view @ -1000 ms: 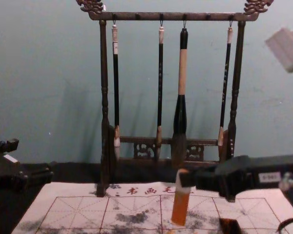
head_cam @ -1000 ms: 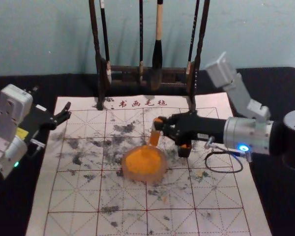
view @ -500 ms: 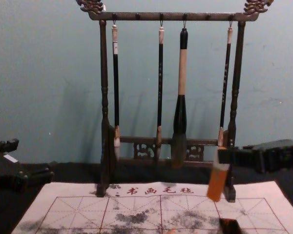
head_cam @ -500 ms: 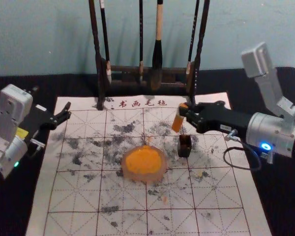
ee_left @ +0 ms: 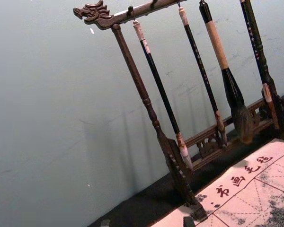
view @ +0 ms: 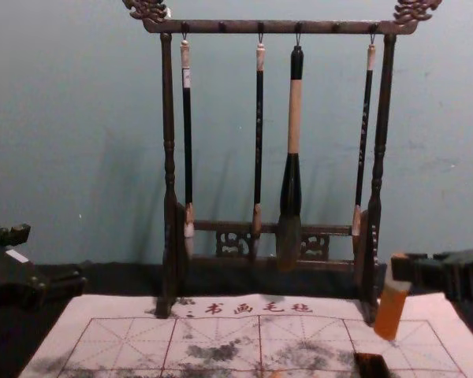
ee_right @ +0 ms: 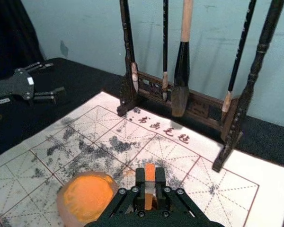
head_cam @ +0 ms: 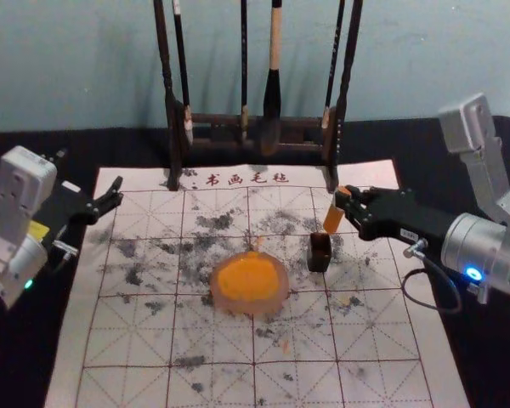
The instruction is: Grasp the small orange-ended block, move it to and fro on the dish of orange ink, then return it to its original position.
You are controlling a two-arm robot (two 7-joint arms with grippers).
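My right gripper (head_cam: 347,197) is shut on the orange-ended block (head_cam: 332,218), holding it tilted above the mat, behind and a little right of a small dark open box (head_cam: 319,252). The dish of orange ink (head_cam: 250,282) lies left of that box. In the right wrist view the block (ee_right: 149,176) is pinched between the fingertips of the right gripper (ee_right: 150,181). The chest view shows the block's orange lower end (view: 389,315) hanging clear of the mat. My left gripper (head_cam: 117,195) is parked open at the mat's left edge.
A dark wooden rack (head_cam: 212,120) with hanging brushes stands at the mat's back edge, its right foot close behind the block. The ink-stained, gridded mat (head_cam: 153,340) covers the middle of the black table.
My right gripper has carried the block to the right, from beside the dish to past the dark box, uncovering the box. The left arm has stayed still.
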